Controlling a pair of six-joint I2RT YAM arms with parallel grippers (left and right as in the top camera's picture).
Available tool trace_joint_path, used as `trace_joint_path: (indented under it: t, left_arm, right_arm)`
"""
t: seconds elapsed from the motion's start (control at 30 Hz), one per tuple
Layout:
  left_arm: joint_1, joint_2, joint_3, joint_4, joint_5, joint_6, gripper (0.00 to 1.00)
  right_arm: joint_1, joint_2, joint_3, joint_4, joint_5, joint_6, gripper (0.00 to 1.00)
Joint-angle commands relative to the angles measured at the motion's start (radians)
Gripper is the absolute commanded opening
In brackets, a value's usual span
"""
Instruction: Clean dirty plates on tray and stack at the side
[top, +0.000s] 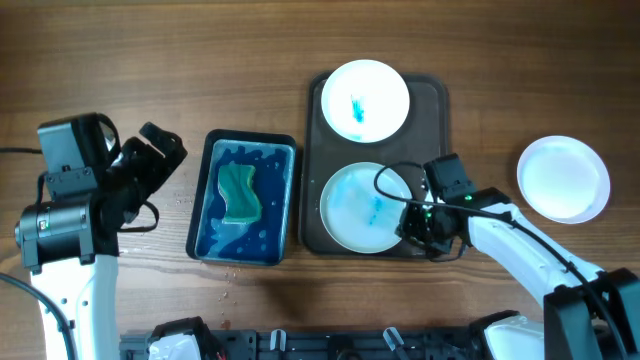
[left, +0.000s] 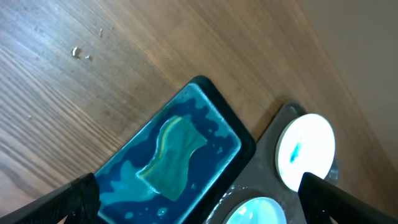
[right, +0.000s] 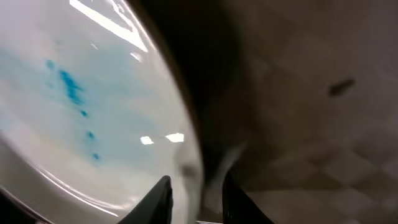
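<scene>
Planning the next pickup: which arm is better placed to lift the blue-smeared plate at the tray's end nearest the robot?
Right. The right gripper has its fingers astride that plate at its right rim, on the tray. The left gripper hangs open on the far side of the basin, well away.

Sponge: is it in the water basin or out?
In. The green sponge lies in the black basin, blue water all around it, nothing holding it.

Overhead straight down on whole table (top: 250, 60), left wrist high and oblique, basin (left: 174, 162) and tray (left: 281, 117) well ahead of left gripper (left: 199, 202), right wrist very close, plate (right: 74, 112) rim at right gripper (right: 193, 185), tray shared by all.
</scene>
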Motion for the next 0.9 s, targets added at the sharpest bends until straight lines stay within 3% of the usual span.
trace_joint_path:
  t: [0.0, 0.03, 0.13, 0.43, 0.57, 0.77, 0.87]
  left_arm:
    - [0.006, 0.000, 0.012, 0.003, 0.023, 0.001, 1.00]
    - [0.006, 0.000, 0.012, 0.003, 0.023, 0.001, 1.00]
    - [0.006, 0.000, 0.012, 0.003, 0.024, 0.001, 1.00]
    - [0.006, 0.000, 0.012, -0.012, 0.024, 0.001, 1.00]
    - [-0.008, 0.003, 0.012, -0.012, 0.085, 0.009, 1.00]
    - [-0.024, 0.004, 0.012, -0.026, 0.097, 0.010, 1.00]
    - [-0.058, 0.021, 0.012, -0.058, 0.114, 0.119, 1.00]
  right_arm:
    - [0.000, 0.013, -0.010, 0.024, -0.031, 0.053, 0.12]
    - [-0.001, 0.013, -0.009, 0.027, -0.026, 0.052, 0.04]
    - [-0.011, 0.013, 0.011, 0.024, -0.011, 0.001, 0.04]
    - [-0.063, 0.013, 0.240, -0.121, 0.299, -0.427, 0.04]
    - [-0.062, 0.018, 0.249, -0.051, 0.253, -0.602, 0.04]
    - [-0.063, 0.058, 0.241, -0.059, 0.161, -0.624, 0.04]
    - [-0.063, 0.097, 0.241, -0.055, 0.164, -0.622, 0.04]
